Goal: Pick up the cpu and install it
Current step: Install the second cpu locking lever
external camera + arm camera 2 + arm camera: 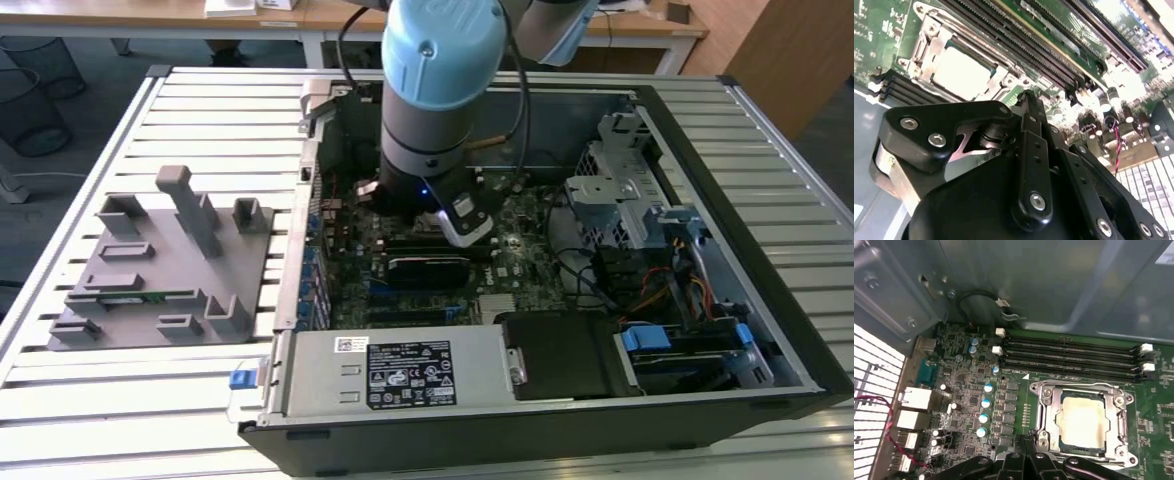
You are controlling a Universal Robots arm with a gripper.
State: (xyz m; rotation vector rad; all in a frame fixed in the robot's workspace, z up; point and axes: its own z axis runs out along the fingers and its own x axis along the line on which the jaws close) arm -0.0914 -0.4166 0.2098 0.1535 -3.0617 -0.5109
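Observation:
The cpu (1081, 420) lies flat inside the square metal socket frame (1120, 427) on the green motherboard (969, 390), its pale silver top facing up. In the second wrist view the cpu (961, 72) sits in the same frame (924, 50). My gripper (1026, 442) hovers just off the socket's edge, shut with nothing held, and apart from the chip. From behind, the black linkage of the gripper (1026, 97) points at the board beside the socket. In the exterior view the arm's wrist (427, 190) reaches down into the open computer case (747, 200).
Several black memory slots (1069, 352) run beside the socket. A red-and-black cable (884, 432) crosses near the rear ports. In the case stand a drive cage (627, 200) and power supply (400, 370). A grey fixture tray (160, 270) lies on the exterior view's left.

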